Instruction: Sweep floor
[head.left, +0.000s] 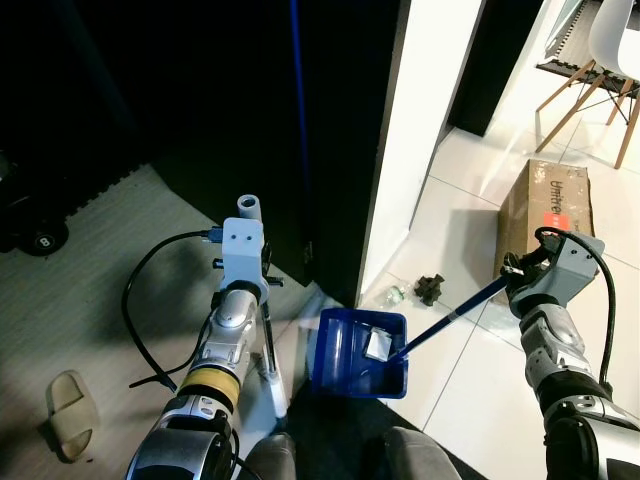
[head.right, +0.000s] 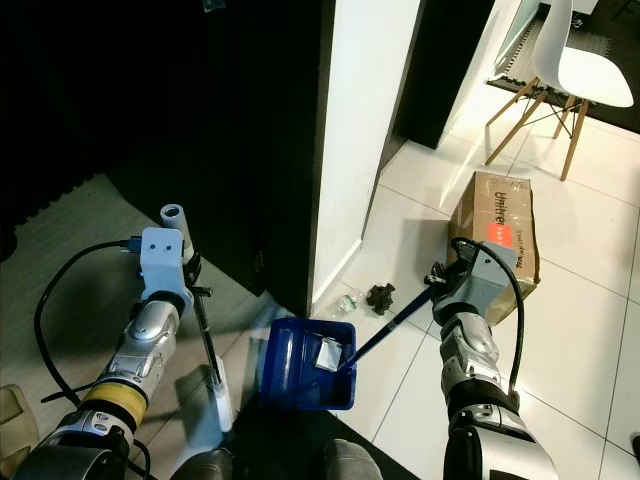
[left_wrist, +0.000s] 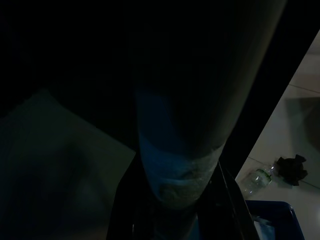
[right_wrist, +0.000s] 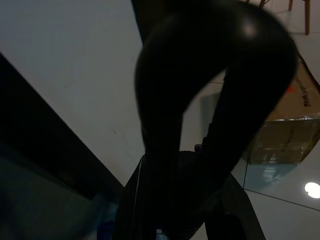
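Right gripper (head.left: 519, 272) clamped on dustpan handle (head.left: 452, 317); left gripper (head.left: 262, 290) grasping pale broom pole (head.left: 270, 350); fingers largely hidden.

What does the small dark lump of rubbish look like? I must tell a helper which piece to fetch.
Start at the white wall dividing the dark room from the tiled floor. At its foot, beside a clear plastic bottle, lies the crumpled black lump, dark and shapeless where the bottle is see-through.

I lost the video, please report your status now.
Right gripper shut on dustpan handle; left gripper shut on broom pole. Paper in blue dustpan. Bottle, dark scrap unswept.
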